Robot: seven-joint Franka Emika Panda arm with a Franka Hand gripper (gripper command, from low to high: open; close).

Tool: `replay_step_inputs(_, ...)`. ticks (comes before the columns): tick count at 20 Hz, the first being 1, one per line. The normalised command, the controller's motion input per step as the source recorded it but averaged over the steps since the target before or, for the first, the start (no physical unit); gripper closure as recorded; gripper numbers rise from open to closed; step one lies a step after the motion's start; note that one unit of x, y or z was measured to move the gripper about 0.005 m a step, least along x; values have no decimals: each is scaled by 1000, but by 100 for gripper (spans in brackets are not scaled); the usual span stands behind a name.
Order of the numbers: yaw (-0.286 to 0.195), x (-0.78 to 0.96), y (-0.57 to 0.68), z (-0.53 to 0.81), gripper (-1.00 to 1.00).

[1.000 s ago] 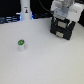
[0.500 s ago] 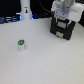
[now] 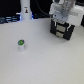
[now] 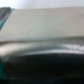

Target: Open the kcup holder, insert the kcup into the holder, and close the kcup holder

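Exterior view: the kcup is seen uninserted on the desk; the claw, state indiscernible, is positioned at the kcup holder.

Plain white table, dark backdrop

Back of the room's pretty dark, with a tall white bottle-shaped post standing there.

Green-topped kcup stands well apart from black kcup holder.

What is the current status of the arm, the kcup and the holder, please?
Gripper at the kcup holder, jaw state unclear. Kcup upright on the table, far off, untouched. White post at the rear, well clear.
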Motion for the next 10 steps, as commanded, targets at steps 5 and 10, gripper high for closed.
replay_step_inputs(5, -57, 969, -334, 117, 100)
replay_step_inputs(10, -59, 963, -338, 121, 100)
